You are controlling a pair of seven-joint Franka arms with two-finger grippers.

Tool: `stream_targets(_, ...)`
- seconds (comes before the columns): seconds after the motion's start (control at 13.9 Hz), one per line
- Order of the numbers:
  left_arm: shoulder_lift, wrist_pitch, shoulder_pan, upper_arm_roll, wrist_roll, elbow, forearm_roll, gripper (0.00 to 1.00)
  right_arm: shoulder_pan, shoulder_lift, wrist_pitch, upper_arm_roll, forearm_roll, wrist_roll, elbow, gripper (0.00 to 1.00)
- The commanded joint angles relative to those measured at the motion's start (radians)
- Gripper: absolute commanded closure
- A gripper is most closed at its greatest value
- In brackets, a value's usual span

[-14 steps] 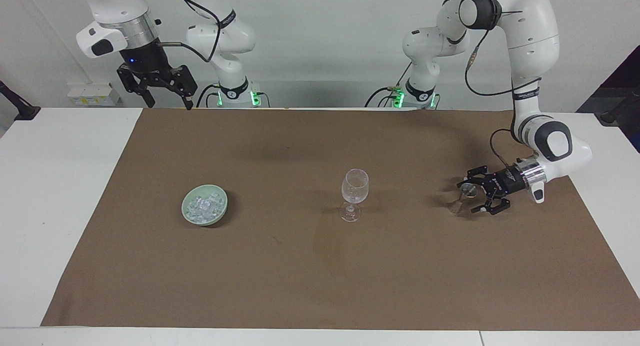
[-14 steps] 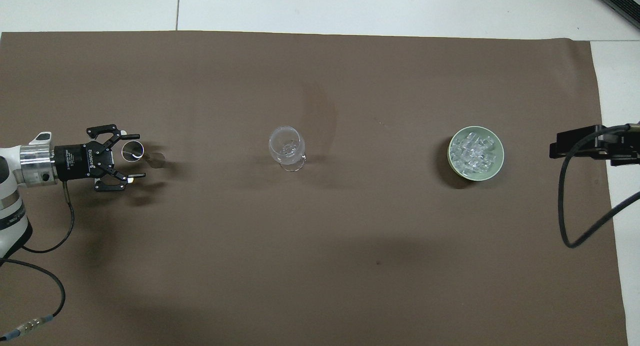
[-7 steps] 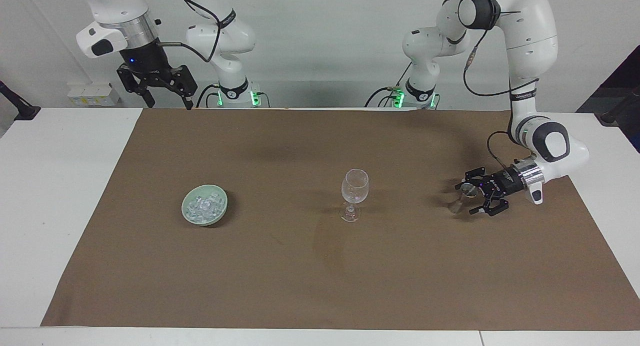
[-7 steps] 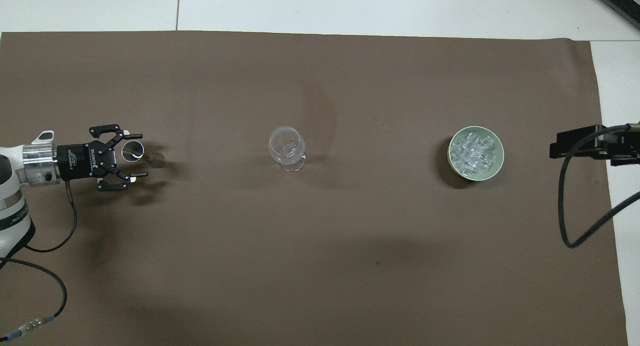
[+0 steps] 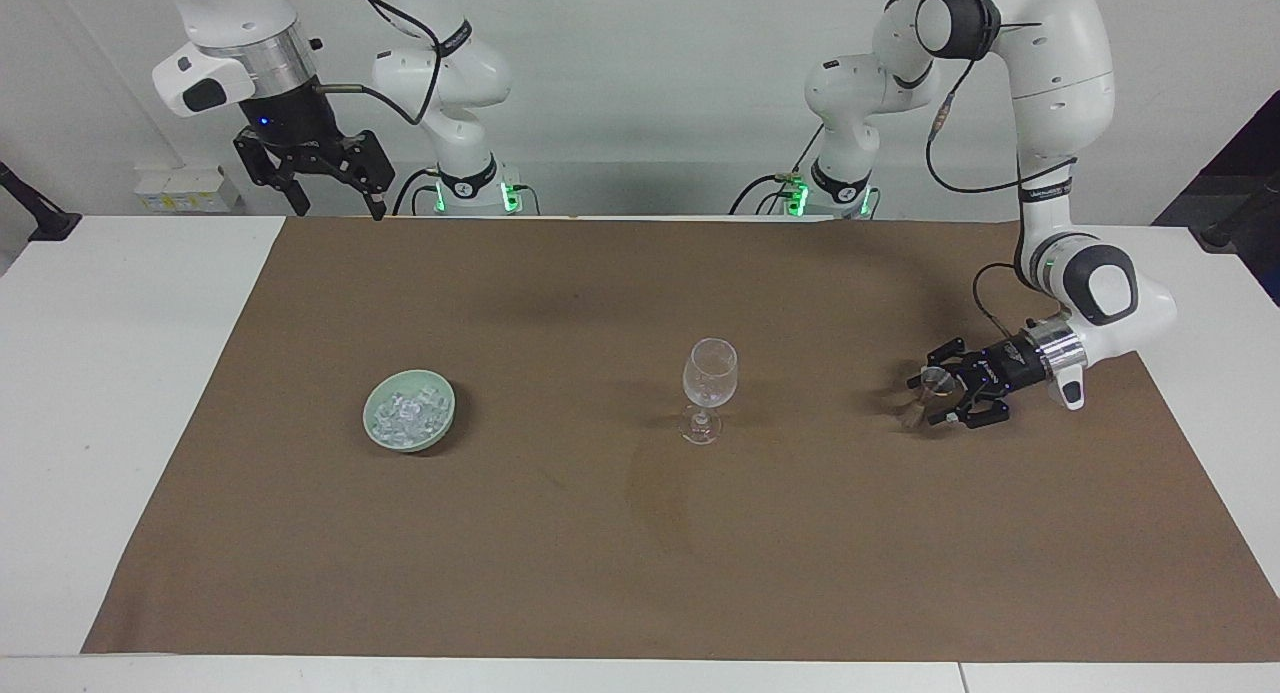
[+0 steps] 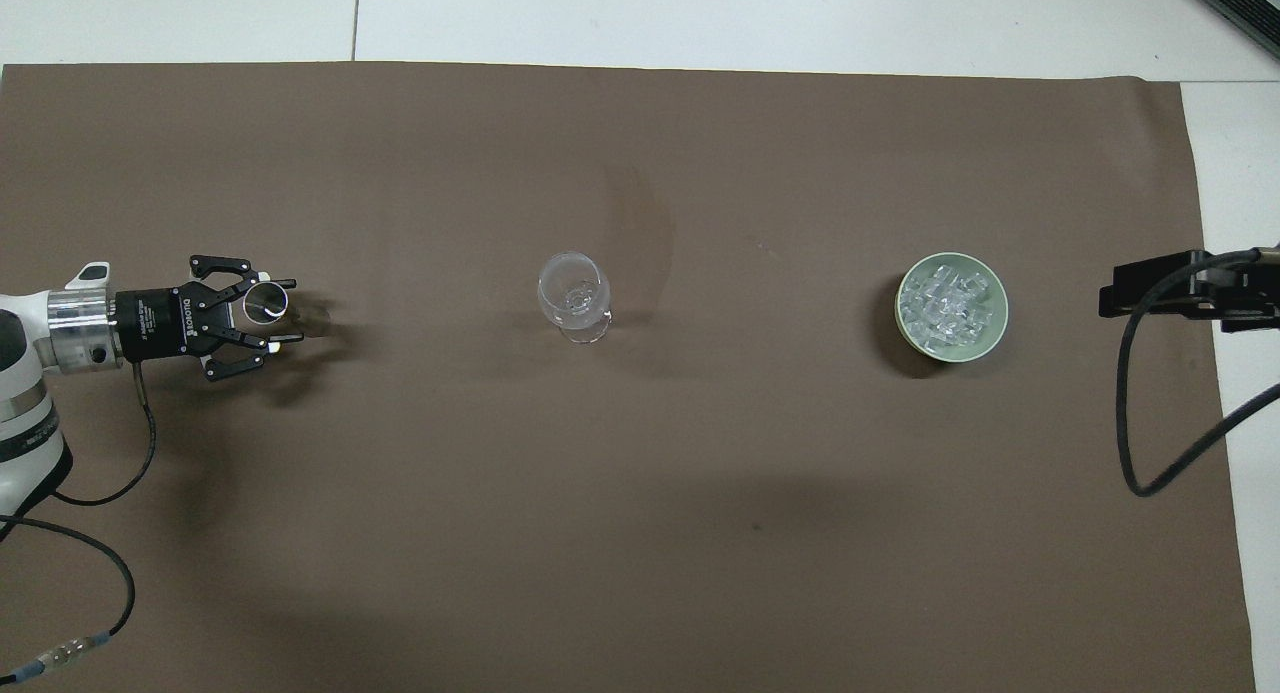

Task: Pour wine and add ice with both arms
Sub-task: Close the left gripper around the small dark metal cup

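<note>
Facing view: the left gripper [image 5: 940, 397] lay horizontal and low, fingers around a small clear glass [image 5: 932, 385]; contact could not be told. The right gripper [image 5: 322, 186] hung raised, spread, waiting. Overhead view: the ice [image 6: 948, 303] sat in the green bowl [image 6: 990, 335], toward the right arm's end.

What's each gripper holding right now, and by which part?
Left gripper has its fingers around the small clear glass, closing on its sides; whether it grips yet cannot be told. Right gripper holds nothing, waiting raised over the table edge.
</note>
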Motion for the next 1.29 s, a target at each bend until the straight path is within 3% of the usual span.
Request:
stream_targets(0.0,-0.005,0.025,-0.019,0.011,0.021,-0.024,-0.025,0.43,-0.016,0.004,-0.010,0.006,0.019,-0.023,0.005,0.00)
stream_targets(0.5,-0.005,0.026,-0.020,0.011,0.018,-0.026,-0.025,0.64,-0.016,0.004,-0.010,0.006,0.018,-0.023,0.005,0.00)
stream_targets(0.79,-0.005,0.026,-0.020,0.011,0.015,-0.026,-0.025,0.84,-0.016,0.004,-0.010,0.006,0.018,-0.023,0.005,0.00)
stream_targets(0.93,-0.005,0.026,-0.020,0.011,0.015,-0.030,-0.025,0.99,-0.016,0.004,-0.010,0.006,0.019,-0.023,0.005,0.00)
stream_targets(1.22,-0.008,0.017,-0.022,0.011,0.012,-0.033,-0.025,1.00,-0.016,0.004,-0.010,0.006,0.018,-0.023,0.007,0.00)
